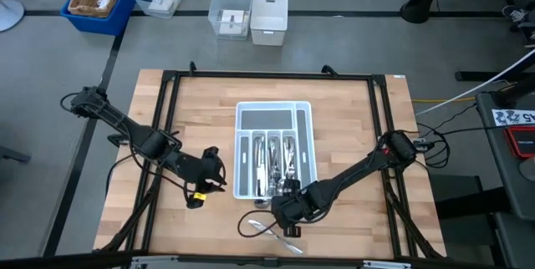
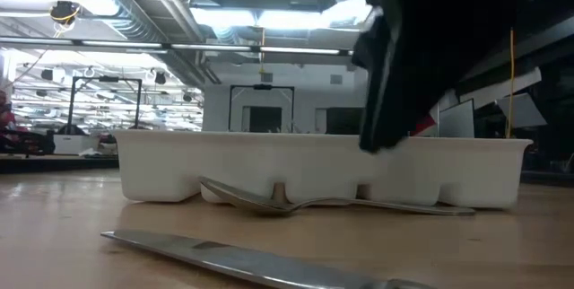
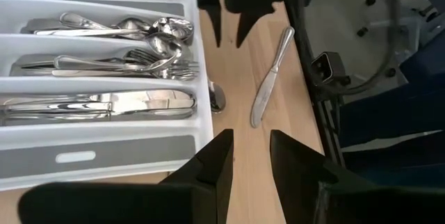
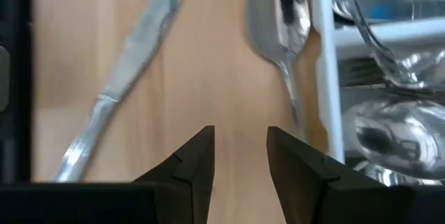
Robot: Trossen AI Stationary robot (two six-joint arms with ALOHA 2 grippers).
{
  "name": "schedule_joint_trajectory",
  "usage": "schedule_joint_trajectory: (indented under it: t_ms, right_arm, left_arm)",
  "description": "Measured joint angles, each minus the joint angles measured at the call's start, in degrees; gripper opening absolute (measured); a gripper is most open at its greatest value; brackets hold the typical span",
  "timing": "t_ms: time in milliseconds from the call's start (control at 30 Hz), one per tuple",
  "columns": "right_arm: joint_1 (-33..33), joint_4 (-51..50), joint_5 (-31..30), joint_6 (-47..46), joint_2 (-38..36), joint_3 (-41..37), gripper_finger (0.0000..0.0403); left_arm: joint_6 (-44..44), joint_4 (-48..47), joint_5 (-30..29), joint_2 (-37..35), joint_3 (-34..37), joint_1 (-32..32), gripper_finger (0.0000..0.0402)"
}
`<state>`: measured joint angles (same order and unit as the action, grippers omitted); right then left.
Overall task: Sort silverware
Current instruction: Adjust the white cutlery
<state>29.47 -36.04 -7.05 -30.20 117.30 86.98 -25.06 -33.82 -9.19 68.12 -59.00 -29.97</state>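
Observation:
A white divided tray [image 1: 274, 148] stands mid-table. Its slots hold sorted silverware: spoons [image 3: 125, 26], forks [image 3: 118, 62] and knives [image 3: 97, 104]. Two pieces lie loose on the wood by the tray's near wall, a spoon [image 4: 281, 29] close against the wall and a knife [image 4: 118, 92] nearer the front edge. My right gripper [image 4: 240, 147] hangs open above the table between these two, pointing steeply down. My left gripper [image 3: 250, 158] stays open in the air left of the tray's near corner, holding nothing.
Some tray slots show only their grey liner. Black frame rails [image 1: 167, 119] run along the table's left and right sides. Beyond the far edge stand a blue basket [image 1: 99, 0], clear bins [image 1: 231, 10] and a white box [image 1: 269, 20].

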Motion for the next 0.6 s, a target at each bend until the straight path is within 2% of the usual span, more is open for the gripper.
schedule_joint_trajectory:
  t_ms: [467, 600]
  right_arm:
    - [-6.38, -0.57, 0.08, 2.32, -0.13, -2.25, 0.0133]
    - [-8.55, -3.4, -6.64, 3.22, -0.04, -2.47, 0.0133]
  left_arm:
    - [0.99, -0.02, -1.17, -0.02, 0.0, 0.01, 0.0085]
    - [3.1, -0.02, -2.07, -0.02, 0.0, 0.01, 0.0085]
